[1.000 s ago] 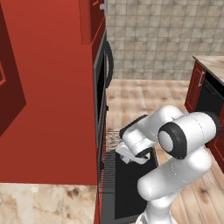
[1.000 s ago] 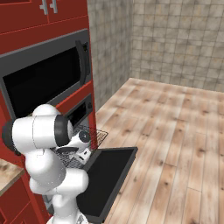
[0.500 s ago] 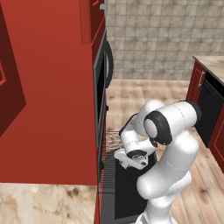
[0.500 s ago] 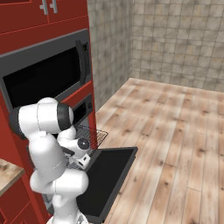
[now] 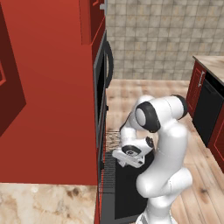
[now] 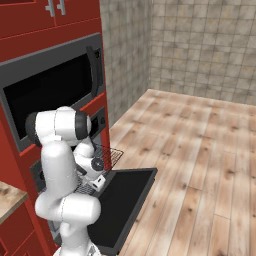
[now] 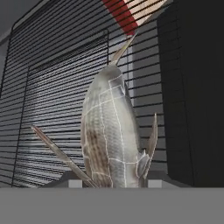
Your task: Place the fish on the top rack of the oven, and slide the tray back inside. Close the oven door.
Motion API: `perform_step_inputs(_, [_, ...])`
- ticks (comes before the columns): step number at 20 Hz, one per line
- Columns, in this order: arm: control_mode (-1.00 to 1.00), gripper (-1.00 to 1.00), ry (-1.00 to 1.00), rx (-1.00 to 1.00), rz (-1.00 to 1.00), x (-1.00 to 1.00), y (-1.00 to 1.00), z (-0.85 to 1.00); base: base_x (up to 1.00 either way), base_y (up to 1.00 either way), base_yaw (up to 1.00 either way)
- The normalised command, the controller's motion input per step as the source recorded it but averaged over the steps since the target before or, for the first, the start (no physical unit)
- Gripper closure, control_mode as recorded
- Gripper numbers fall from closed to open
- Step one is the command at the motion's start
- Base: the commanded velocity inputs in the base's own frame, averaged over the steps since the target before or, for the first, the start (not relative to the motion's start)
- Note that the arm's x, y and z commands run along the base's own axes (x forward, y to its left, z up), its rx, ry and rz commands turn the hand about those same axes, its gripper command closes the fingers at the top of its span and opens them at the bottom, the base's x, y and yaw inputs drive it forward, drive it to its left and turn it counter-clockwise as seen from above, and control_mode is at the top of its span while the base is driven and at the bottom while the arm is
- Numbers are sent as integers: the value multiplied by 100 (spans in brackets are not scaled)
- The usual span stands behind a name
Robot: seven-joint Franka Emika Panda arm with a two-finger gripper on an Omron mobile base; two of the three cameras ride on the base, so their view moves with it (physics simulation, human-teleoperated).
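My gripper (image 7: 113, 183) is shut on the small silvery-grey fish (image 7: 109, 135), which stands up from between the fingertips with its tail toward the oven. Beneath it lies the top rack (image 7: 57, 87), a black wire grid pulled out of the black oven (image 6: 100, 122). In the left base view the gripper (image 5: 121, 156) hangs low over the rack (image 5: 112, 141), just above the dropped oven door (image 5: 131, 192). From the right base view, the rack (image 6: 111, 154) pokes out over the open door (image 6: 125, 200), with the gripper (image 6: 97, 182) beside it.
A black glass front with a bowed handle (image 6: 50, 95) sits above the oven in the red cabinetry (image 5: 52, 109). A black dishwasher panel (image 5: 208, 113) stands at the right under a counter (image 5: 214, 61). Wooden floor (image 6: 200, 150) spreads beyond the door.
The arm has folded in toward the oven, carrying the hand and fish left and lower, closer over the pulled-out rack. Door and rack have not moved.
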Motion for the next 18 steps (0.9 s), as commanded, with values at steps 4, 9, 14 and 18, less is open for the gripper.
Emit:
perform_step_inputs(4, [-100, 100, -2, 0, 0, 38, 3, -42, 0, 0, 0])
perform_step_inputs(9, [-100, 100, -3, 0, 0, 31, 2, -45, 0, 0, 0])
perform_step_inputs(14, [-100, 100, -4, 0, 0, 30, 6, -42, 0, 0, 0])
perform_step_inputs(18, [-100, 100, -2, 0, 0, 23, 5, -30, 0, 0, 0])
